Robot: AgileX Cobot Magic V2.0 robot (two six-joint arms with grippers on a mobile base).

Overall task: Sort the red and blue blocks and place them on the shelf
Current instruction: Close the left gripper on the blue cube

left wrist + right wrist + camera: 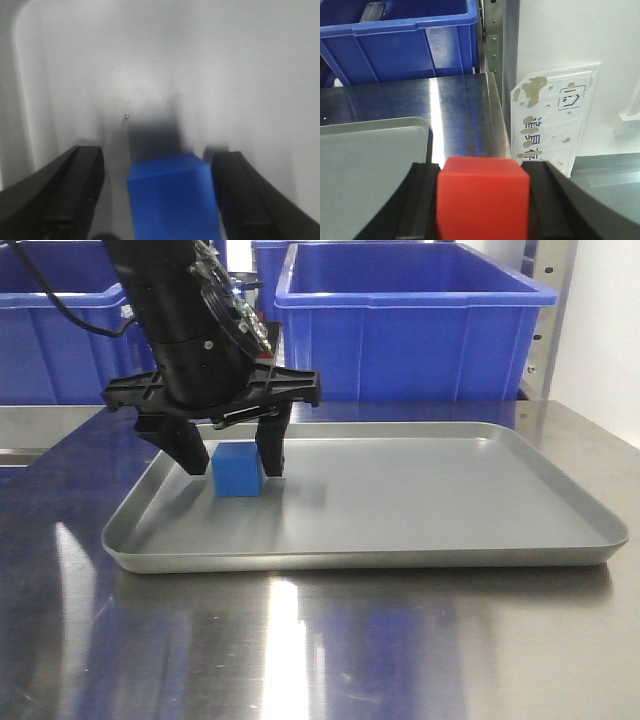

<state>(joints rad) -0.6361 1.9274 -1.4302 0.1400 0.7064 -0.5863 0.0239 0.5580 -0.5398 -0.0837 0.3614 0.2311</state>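
Red block (481, 197) tight between right jaws beside tray (370, 150) corner; left jaws apart, clear gap on only one side of blue block (172, 200).

- One blue block (237, 470).
- One red block (481, 200).
- One grey tray (450, 530).
- Three dark-blue bins (415, 330).
- Two black grippers: the left gripper (233, 468) and the right gripper (481, 172).

Our left gripper (236, 470) points down, its fingers spread apart; our right gripper (482, 205) clamps the red block (481, 182).
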